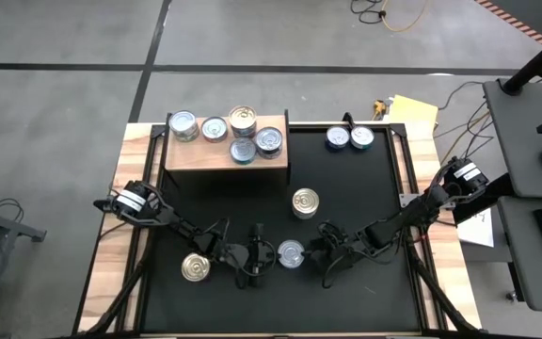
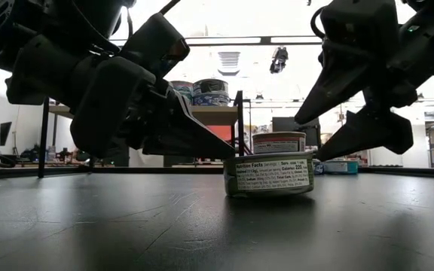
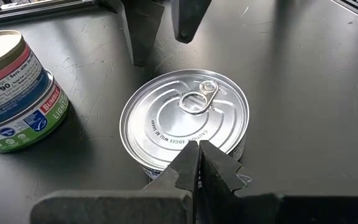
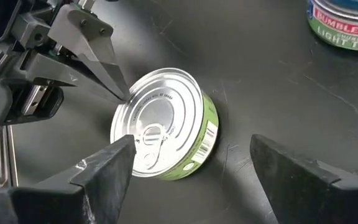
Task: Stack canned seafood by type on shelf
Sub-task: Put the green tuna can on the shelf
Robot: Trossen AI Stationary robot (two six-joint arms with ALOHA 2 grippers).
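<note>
A short round silver-topped tin with a green label is seen flat on the black table, well apart from the light-brown wooden shelf. It is flanked by both grippers: the left gripper, pinched shut, touches one side; the right gripper, spread wide and empty, is placed opposite, just beside it.

Low view: the shelf is largely hidden behind the left arm. Left wrist view: a stacked pair of cans is cut off at the frame edge. Right wrist view: another labelled can is cropped; its label is only partly readable.
</note>
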